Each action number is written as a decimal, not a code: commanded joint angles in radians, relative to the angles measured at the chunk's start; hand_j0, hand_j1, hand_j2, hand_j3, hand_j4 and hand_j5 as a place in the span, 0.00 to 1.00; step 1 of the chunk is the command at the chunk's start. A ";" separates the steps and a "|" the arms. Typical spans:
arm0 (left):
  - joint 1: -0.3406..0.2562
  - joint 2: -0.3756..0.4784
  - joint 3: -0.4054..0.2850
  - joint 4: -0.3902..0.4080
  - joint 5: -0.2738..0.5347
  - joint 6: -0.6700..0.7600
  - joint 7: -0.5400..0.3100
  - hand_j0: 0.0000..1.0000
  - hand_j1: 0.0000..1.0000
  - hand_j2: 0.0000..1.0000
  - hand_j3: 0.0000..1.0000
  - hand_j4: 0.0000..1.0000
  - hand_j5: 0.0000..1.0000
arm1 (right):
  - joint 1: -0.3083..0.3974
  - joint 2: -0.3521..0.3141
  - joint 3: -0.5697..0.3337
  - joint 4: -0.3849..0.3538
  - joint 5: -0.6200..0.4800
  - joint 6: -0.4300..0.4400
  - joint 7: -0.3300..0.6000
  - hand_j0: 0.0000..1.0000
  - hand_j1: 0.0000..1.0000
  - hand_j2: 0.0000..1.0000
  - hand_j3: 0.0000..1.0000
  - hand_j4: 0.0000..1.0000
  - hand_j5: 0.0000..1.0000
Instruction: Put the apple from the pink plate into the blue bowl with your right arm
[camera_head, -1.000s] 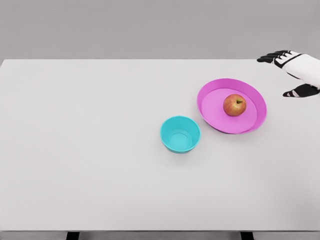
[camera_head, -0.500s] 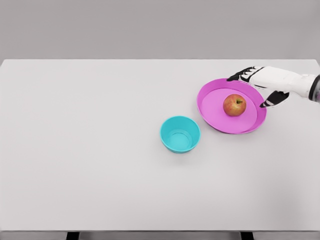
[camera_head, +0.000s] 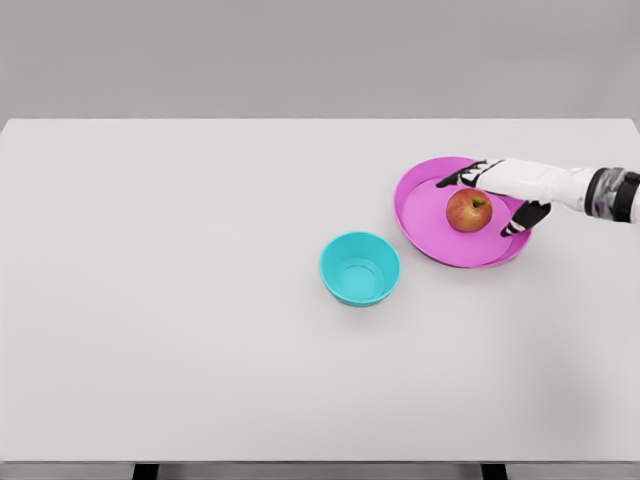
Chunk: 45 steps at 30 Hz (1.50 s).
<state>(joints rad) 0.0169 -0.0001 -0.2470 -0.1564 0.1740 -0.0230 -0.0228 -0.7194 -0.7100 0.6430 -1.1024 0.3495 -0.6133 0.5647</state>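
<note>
A red-yellow apple (camera_head: 468, 210) lies on the pink plate (camera_head: 430, 225) at the right of the white table. My right hand (camera_head: 490, 195) reaches in from the right edge and hovers over the plate's far side, right beside the apple. Its black-tipped fingers (camera_head: 455, 179) are spread behind the apple and the thumb (camera_head: 520, 220) sits to the apple's right; the hand is open and holds nothing. The blue bowl (camera_head: 360, 268) stands empty to the lower left of the plate. My left arm does not show.
The white table (camera_head: 200, 300) fills the view, with its front edge at the bottom and a grey wall behind.
My right hand has moved left and down from the table's far right corner to the plate, and now brackets the apple. Apple, plate and bowl have not moved.
</note>
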 joint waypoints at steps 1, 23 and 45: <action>0.000 0.000 0.000 0.000 -0.001 0.000 0.000 1.00 1.00 1.00 1.00 1.00 1.00 | 0.000 0.007 0.014 0.026 -0.006 0.002 0.000 1.00 1.00 1.00 1.00 1.00 1.00; 0.000 0.000 0.000 0.000 0.001 0.000 0.000 1.00 1.00 1.00 1.00 1.00 1.00 | -0.017 0.007 0.038 0.035 0.003 0.002 0.001 0.39 0.39 0.39 0.39 0.39 0.39; -0.002 0.000 0.000 0.000 -0.001 0.000 0.000 1.00 1.00 1.00 1.00 1.00 1.00 | -0.006 -0.046 -0.036 -0.326 0.008 0.002 0.003 0.39 0.39 0.39 0.39 0.39 0.39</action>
<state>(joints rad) 0.0169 0.0000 -0.2470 -0.1564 0.1740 -0.0230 -0.0228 -0.7256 -0.7533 0.6100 -1.3698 0.3672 -0.6148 0.5665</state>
